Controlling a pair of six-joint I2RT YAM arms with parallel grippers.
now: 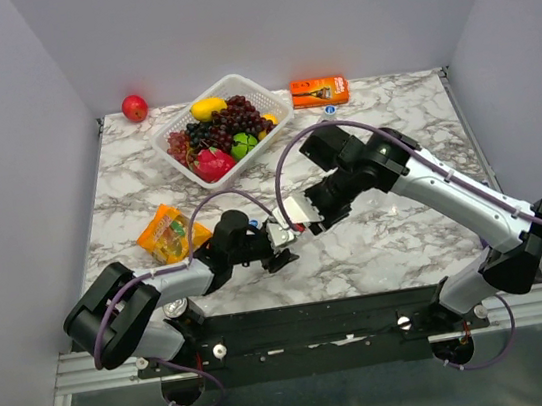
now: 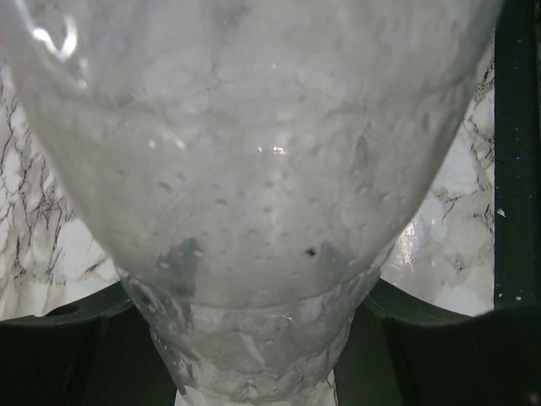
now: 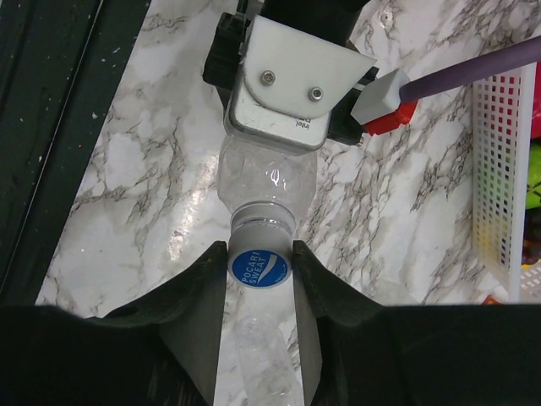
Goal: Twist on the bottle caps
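Round blue plastic bottle cap with white lettering [image 3: 259,266]: seated on the neck of a clear ribbed plastic bottle [image 3: 269,182], pinched on both sides by the right fingers [image 3: 199,313]. Bottle body clamped between the left fingers [image 2: 68,338], over the white marble-patterned table [image 3: 127,169], toward its near edge.

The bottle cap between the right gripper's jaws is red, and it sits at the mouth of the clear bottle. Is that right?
No. The bottle cap is blue, not red; the right wrist view shows it between the right gripper's jaws at the clear bottle's mouth.
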